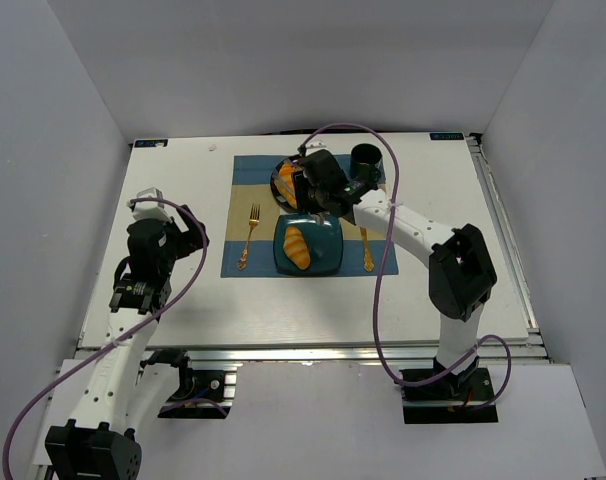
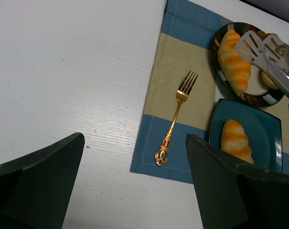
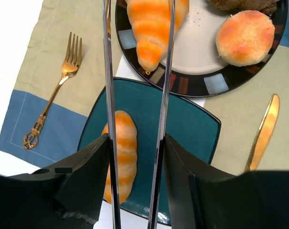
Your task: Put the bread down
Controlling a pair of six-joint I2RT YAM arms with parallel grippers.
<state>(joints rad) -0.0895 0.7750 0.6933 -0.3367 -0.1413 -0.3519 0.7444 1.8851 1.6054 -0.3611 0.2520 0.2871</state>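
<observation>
Top view: a striped mat (image 1: 245,170) lies on the desk (image 1: 183,180). On it a square plate (image 1: 328,262) carries one roll (image 1: 298,247). At 12 o'clock from that plate sits a round plate (image 1: 279,196) with the second roll (image 1: 286,178), and the right arm (image 1: 408,228) reaches over it. A fork (image 1: 249,238) lies at 9 o'clock of the square plate, a knife (image 1: 367,250) at 3 o'clock.

Left wrist view: the left end effector (image 2: 135,138) hangs released, its fingers wide apart over bare desk with nothing between them, at 9 o'clock of the mat. The slotted heads of the tongs (image 2: 259,45) sit over the round plate, at the second roll's 3 o'clock side.

Right wrist view: the right end effector (image 3: 136,140) is clenched on the tongs. Their arms run toward 12 o'clock, one on each side of the second roll. The tips pass beyond the top edge, so whether they pinch the roll cannot be told. A bun (image 3: 244,31) lies at 3 o'clock of that roll.

By my reading the bread is about half placed. One roll is on the square plate, and the second, on the round plate, is not yet moved.
</observation>
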